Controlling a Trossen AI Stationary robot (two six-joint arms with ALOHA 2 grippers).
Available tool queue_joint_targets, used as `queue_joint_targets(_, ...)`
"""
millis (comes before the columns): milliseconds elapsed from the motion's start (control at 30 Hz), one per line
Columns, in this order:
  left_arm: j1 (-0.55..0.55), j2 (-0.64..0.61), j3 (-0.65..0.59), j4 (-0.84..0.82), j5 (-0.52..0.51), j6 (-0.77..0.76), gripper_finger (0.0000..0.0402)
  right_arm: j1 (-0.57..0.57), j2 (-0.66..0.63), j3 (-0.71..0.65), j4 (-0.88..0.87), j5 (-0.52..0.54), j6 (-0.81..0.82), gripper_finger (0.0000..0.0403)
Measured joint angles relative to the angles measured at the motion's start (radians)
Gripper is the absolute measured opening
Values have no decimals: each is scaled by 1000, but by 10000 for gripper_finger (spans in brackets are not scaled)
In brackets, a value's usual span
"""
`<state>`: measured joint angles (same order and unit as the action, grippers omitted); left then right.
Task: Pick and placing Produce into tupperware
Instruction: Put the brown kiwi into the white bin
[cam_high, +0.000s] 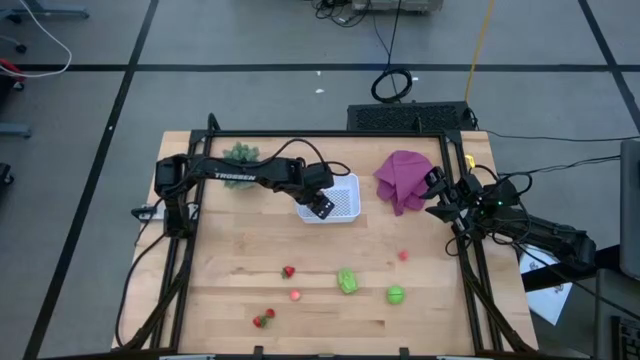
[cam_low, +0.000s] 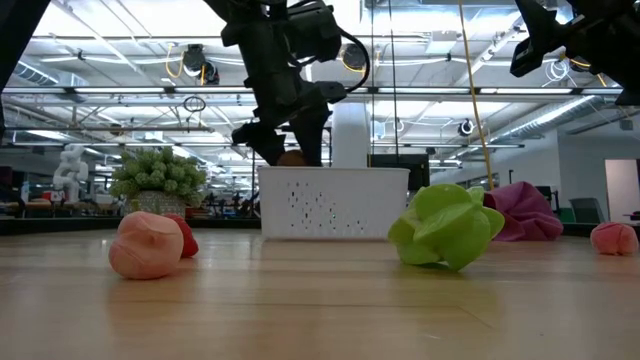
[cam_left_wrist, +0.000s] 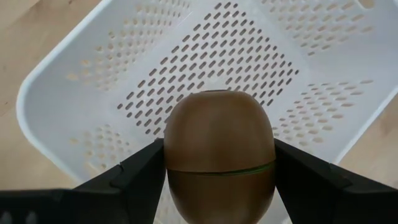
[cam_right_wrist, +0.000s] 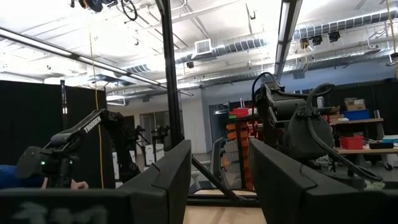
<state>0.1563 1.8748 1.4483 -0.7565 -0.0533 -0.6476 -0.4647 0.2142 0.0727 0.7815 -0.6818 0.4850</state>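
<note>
The tupperware, a white perforated basket (cam_high: 343, 195) (cam_low: 333, 203), stands at the table's far middle. My left gripper (cam_high: 322, 206) hangs over its near left corner, shut on a brown oval piece of produce (cam_left_wrist: 219, 149) (cam_low: 292, 158). The other produce lies on the near half of the table: a leafy green piece (cam_high: 347, 281), a green ball (cam_high: 396, 294), red bits (cam_high: 289, 271) (cam_high: 263, 318) and pink bits (cam_high: 296, 295) (cam_high: 404, 255). My right gripper (cam_right_wrist: 214, 177) waits at the table's right edge, raised and open, with nothing between its fingers. My left gripper pinches the brown oval between its two fingers, which lie on its opposite sides (cam_left_wrist: 171, 168) about halfway along it. The fingers (cam_left_wrist: 140, 177) come steeply from above, pointing down. The oval hangs clear, over the inside of the basket (cam_left_wrist: 249, 56).
A purple cloth (cam_high: 403, 178) lies bunched right of the basket, near my right arm. A spiky grey-green plant (cam_high: 240, 155) stands at the far left, behind my left arm. A black frame runs around the table's edges. Bare wood lies between basket and loose produce.
</note>
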Motion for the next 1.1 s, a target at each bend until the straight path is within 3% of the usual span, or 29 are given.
queue_joint_targets(1100,0,7,0,-1,-58,-26,271,0,0,0,0,0,0,151)
